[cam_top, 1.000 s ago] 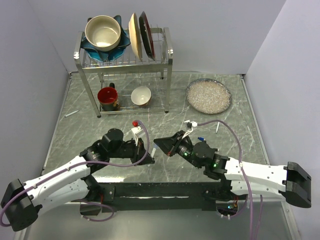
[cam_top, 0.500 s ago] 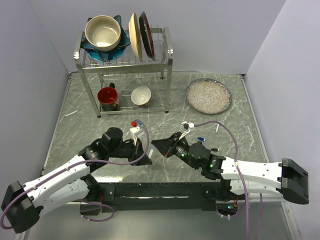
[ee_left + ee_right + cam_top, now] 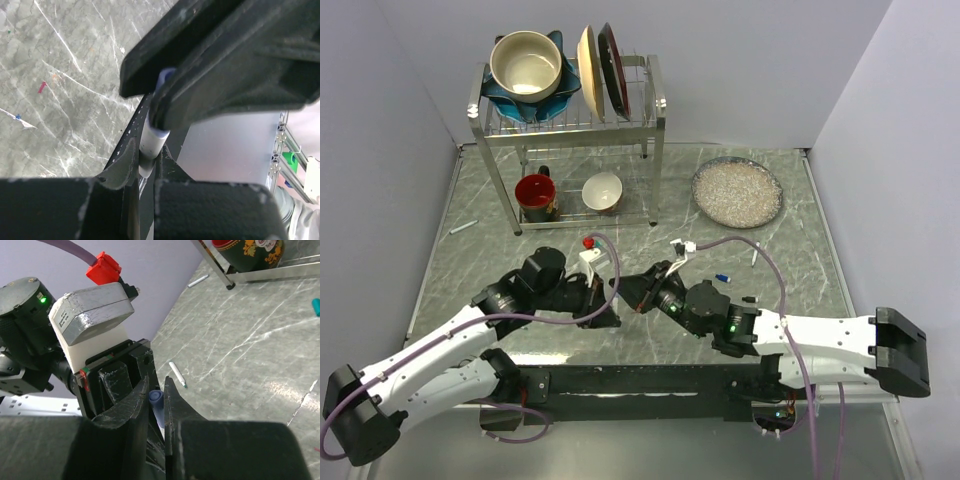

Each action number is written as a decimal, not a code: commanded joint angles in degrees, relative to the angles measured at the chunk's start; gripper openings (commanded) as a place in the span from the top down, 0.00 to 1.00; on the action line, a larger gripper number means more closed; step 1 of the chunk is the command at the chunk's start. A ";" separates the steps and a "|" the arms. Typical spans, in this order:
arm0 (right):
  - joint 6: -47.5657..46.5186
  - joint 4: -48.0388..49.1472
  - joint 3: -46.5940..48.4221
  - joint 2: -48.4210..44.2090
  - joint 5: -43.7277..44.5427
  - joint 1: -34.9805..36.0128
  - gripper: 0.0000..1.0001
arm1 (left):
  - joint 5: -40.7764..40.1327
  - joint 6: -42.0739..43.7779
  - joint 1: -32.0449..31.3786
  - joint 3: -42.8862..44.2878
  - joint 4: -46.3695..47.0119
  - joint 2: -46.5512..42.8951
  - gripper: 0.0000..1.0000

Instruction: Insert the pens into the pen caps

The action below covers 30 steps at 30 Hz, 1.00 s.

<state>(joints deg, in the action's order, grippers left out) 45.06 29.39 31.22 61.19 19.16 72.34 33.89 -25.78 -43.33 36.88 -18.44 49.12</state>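
My left gripper (image 3: 146, 152) is shut on a white-barrelled pen (image 3: 151, 140) that points up into the right gripper's fingers. A blue pen cap (image 3: 156, 399) is pinched in my right gripper (image 3: 156, 390), which is shut on it; the same cap (image 3: 164, 79) peeks out above the pen. Where pen and cap meet is hidden by the fingers. From above, the left gripper (image 3: 608, 303) and right gripper (image 3: 623, 290) touch nose to nose at the table's middle front. A teal-tipped pen (image 3: 177, 374) lies on the marble below, and a teal cap (image 3: 316, 306) farther right.
A dish rack (image 3: 570, 130) with bowls and plates stands at the back, with a red mug (image 3: 536, 193) and a white bowl (image 3: 603, 191) under it. A plate of rice (image 3: 737, 192) sits back right. Loose pens lie at far left (image 3: 463, 227) and right (image 3: 756, 256), near a black cap (image 3: 748, 299).
The right gripper has travelled left with the blue cap until it meets the left gripper's pen. The left arm has shifted only slightly.
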 commanded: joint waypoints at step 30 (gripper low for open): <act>-13.68 -23.49 -4.77 -3.09 -35.41 13.88 1.00 | 2.06 -6.39 12.74 4.07 37.42 -4.83 0.99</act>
<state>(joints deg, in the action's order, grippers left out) 30.33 30.76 31.31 55.09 17.12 77.01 52.56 -27.09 -37.63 35.57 -11.86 44.73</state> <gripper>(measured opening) 0.180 0.101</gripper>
